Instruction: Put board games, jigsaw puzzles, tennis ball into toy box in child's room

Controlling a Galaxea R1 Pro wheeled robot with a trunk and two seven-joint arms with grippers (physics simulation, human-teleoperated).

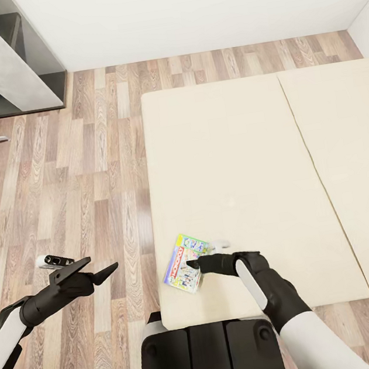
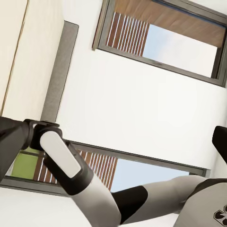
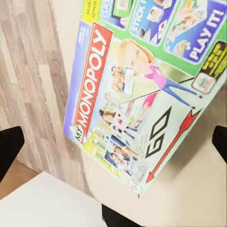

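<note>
monopoly box (image 1: pixel 185 263) lies near the bed (image 1: pixel 245 157) edge's 6 o'clock corner; right gripper (image 1: pixel 194 264), spread, could nudge it floorward.

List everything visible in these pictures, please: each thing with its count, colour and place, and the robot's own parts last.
Monopoly box: one, green and blue with red logo, on the bed near its front left corner.
Bed: one, cream, with one seam, at the right.
Floor: wood planks, left of the bed.
Shelf unit: one, grey and dark, far left by the wall.
Windows: two, dark-framed, in the left wrist view.
Left hand: open, black, over the floor.
Right hand: open, black, over the Monopoly box.
</note>
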